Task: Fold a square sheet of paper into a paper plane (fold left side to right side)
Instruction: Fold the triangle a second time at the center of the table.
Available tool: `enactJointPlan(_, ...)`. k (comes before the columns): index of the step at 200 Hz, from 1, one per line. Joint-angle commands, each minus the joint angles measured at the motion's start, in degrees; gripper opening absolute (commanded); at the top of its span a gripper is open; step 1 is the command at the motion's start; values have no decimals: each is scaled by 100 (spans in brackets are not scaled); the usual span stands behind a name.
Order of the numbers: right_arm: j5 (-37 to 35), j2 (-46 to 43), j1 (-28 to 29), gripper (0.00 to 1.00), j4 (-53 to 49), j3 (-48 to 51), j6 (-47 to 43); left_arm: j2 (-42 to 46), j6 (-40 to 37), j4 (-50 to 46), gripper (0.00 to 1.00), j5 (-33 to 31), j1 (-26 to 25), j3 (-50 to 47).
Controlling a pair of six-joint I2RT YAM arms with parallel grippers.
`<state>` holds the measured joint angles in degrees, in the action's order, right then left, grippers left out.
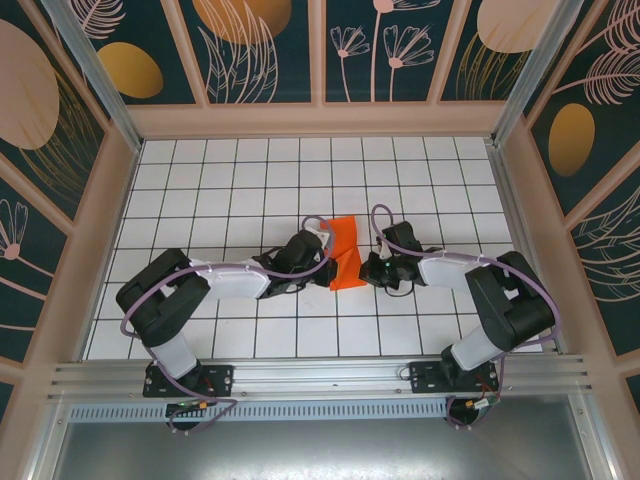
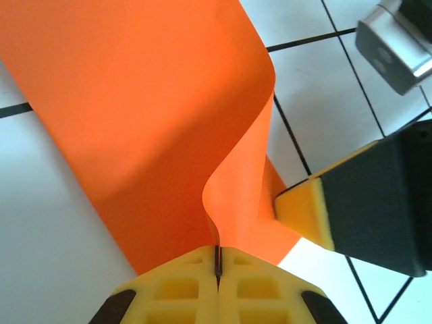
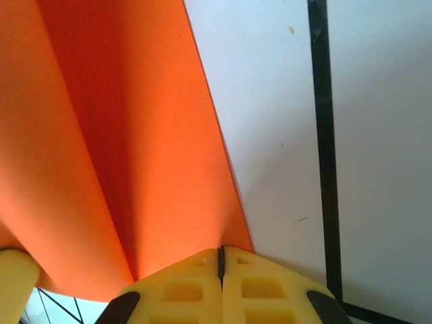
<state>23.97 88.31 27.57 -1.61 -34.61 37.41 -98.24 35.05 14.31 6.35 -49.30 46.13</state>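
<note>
White grid tiles are covering the table (image 1: 200, 180), and walls (image 1: 260, 50) painted with flowers are closing it in on three sides. From overhead, the orange square sheet of paper (image 1: 345, 245) is sitting near the table's middle, between the two arms, showing as a shape taller than it is wide. The left gripper (image 1: 322, 252) is meeting it from the left and the right gripper (image 1: 370, 268) is reaching its near right corner.

Through the left wrist camera, the left gripper (image 2: 217, 260) is clamping tight on the sheet's edge (image 2: 135, 115). The paper is rising from the jaws in a soft S-shaped wave above the tiles. One of the right gripper's fingers (image 2: 307, 209) is touching the opposite orange edge across from it.

Through the right wrist camera, the right gripper (image 3: 221, 260) is likewise pinching the paper (image 3: 101, 135), its jaws fully together on the thin edge. The sheet is fanning away in a shallow valley, with bare tile (image 3: 283, 135) lying to its right.

Judging by that curl, the sheet is behaving as very light and floppy, buckling rather than carrying any push. It is likely sliding easily on smooth tile and creasing wherever it is bent sharply. Edges and corners are looking like the sensible places to grip, and opposing pulls from two close pinches are risking a tear.
</note>
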Motion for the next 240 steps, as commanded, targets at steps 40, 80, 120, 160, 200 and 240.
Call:
enactJointPlan(40,-382,207,82,0,-533,16,-133,-256,-391,-235,0,-210,188,314)
enactJointPlan(80,-383,211,90,0,-536,25,-137,-417,-446,-238,0,-308,219,370)
enactJointPlan(120,-376,221,104,0,-540,25,-137,-568,-468,-160,0,-305,253,432)
enactJointPlan(160,-384,224,109,0,-550,20,-146,-678,-464,-98,0,-288,289,456)
enactJointPlan(200,-401,239,117,0,-580,16,-155,-749,-482,-80,0,-283,289,492)
enactJointPlan(240,-400,245,117,0,-596,7,-177,-827,-482,-51,0,-249,290,502)
